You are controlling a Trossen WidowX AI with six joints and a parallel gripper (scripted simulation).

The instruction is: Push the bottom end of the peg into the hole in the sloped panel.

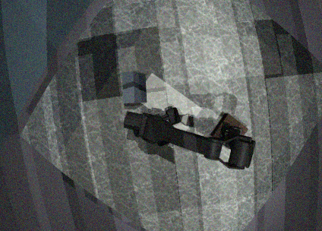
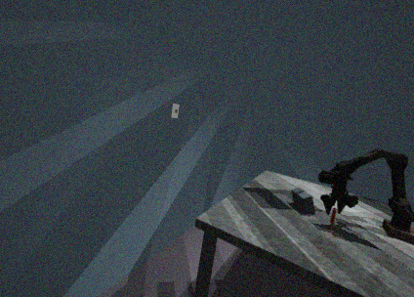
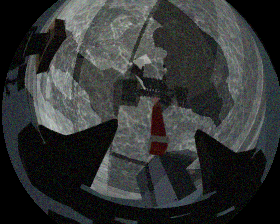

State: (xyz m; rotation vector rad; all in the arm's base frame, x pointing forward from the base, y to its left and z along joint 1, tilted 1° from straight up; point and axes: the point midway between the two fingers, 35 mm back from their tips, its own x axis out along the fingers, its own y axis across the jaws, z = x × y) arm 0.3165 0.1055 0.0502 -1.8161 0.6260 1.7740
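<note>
open gripper (image 2: 339,203) seemingly over peg (image 2: 333,216)

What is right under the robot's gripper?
The red peg stands upright on the table, below the open gripper, not gripped. The gripper covers the peg in the top view.

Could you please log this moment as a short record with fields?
peg: red, upright on the table, not held
tool: open, empty, above the peg, fingers either side of it in the wrist view
panel: grey block on the table, beyond the tool
hole: not discernible in these views
stage: peg not yet grasped
</note>
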